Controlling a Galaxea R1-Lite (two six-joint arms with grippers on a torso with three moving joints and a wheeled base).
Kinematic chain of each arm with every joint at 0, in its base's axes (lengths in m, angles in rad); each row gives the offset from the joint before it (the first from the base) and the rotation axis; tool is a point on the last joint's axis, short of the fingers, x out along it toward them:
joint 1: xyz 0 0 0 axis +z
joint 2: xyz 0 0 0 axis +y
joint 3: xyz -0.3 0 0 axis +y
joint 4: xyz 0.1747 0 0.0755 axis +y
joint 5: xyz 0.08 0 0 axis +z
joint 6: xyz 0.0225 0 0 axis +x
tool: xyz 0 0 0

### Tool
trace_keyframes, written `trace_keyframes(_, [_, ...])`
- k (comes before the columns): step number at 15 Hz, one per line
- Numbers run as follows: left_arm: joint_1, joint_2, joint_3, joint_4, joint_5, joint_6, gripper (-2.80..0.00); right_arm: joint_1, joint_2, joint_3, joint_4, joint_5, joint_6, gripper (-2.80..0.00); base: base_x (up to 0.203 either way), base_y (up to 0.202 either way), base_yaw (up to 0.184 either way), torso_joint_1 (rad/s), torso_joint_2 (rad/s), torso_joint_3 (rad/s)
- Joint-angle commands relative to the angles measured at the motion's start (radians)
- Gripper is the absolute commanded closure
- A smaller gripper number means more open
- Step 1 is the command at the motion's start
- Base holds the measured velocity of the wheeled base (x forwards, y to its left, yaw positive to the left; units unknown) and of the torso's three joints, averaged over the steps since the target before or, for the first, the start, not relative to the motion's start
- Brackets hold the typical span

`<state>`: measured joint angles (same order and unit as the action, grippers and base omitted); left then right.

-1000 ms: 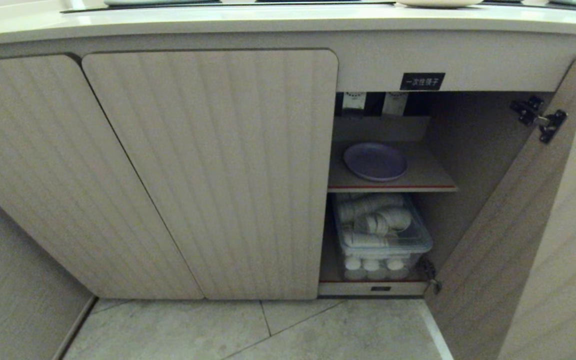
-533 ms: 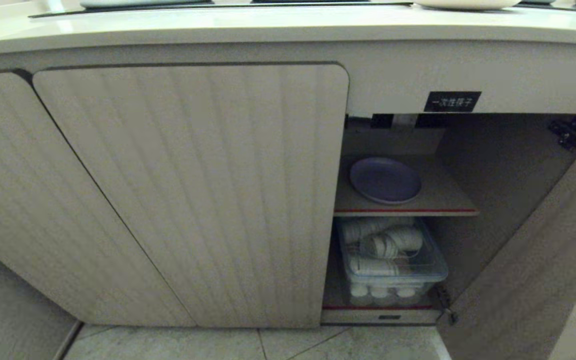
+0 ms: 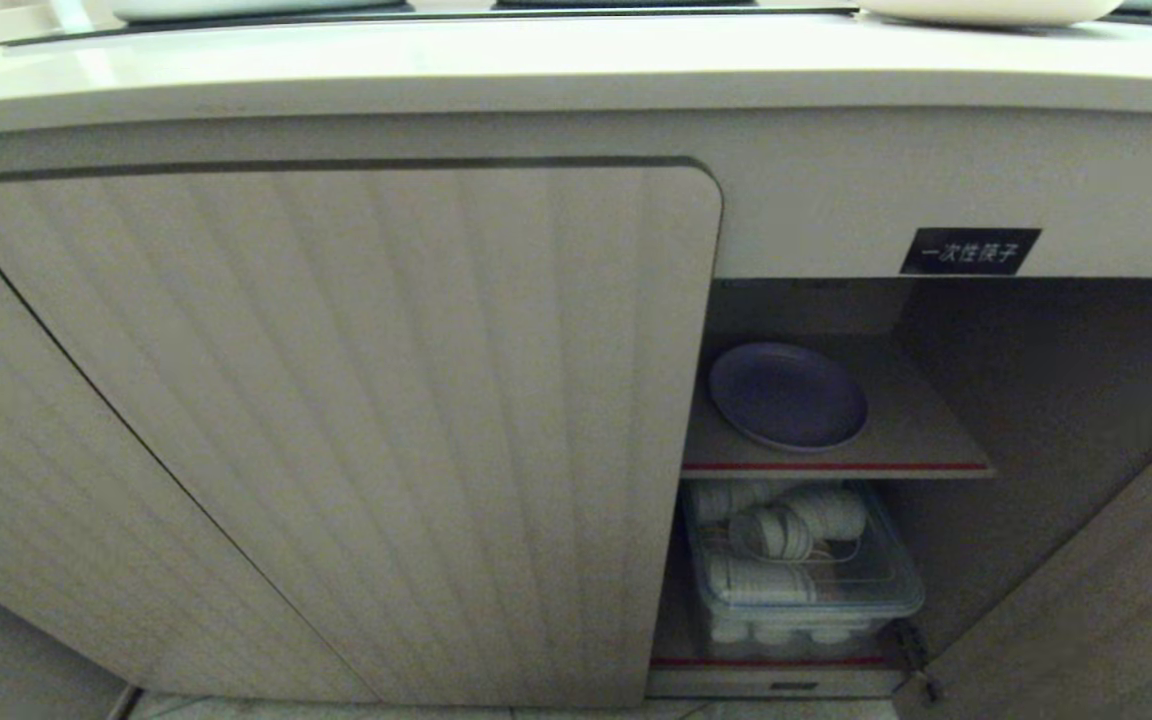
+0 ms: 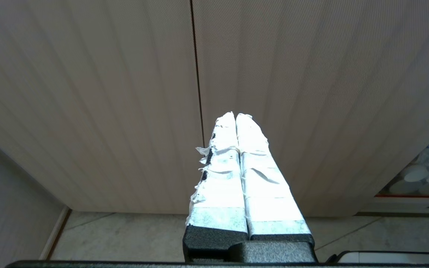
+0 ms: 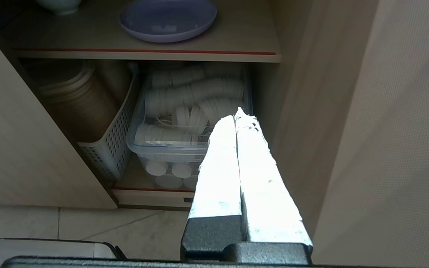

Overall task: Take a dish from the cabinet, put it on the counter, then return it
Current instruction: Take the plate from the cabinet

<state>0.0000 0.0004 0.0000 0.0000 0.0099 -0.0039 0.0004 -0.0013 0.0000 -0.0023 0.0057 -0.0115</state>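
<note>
Right claw [image 5: 237, 117] closed, off the dish [image 5: 168, 18] on its shelf [image 5: 237, 41]

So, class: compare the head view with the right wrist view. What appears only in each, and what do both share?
Only the head view shows the cream countertop and the small black label with white characters.

Only the right wrist view shows the shut right hand and the perforated white plastic basket.

Both show the round lavender plastic plate on the inner wooden shelf, above the clear plastic bin of white cups.
</note>
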Motion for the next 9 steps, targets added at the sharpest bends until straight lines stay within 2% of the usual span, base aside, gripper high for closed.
trace_keyframes(1, [0.000,0.000,0.000,0.000,0.001,-0.001,0.00,0.001,0.001,0.000,-0.001,0.000,-0.001,0.00,0.000,0.000,0.000,0.000,0.00,0.000])
trace_keyframes(9, [0.000,0.000,0.000,0.000,0.001,-0.001,0.00,0.000,0.001,0.000,-0.001,0.000,-0.001,0.00,0.000,0.000,0.000,0.000,0.00,0.000])
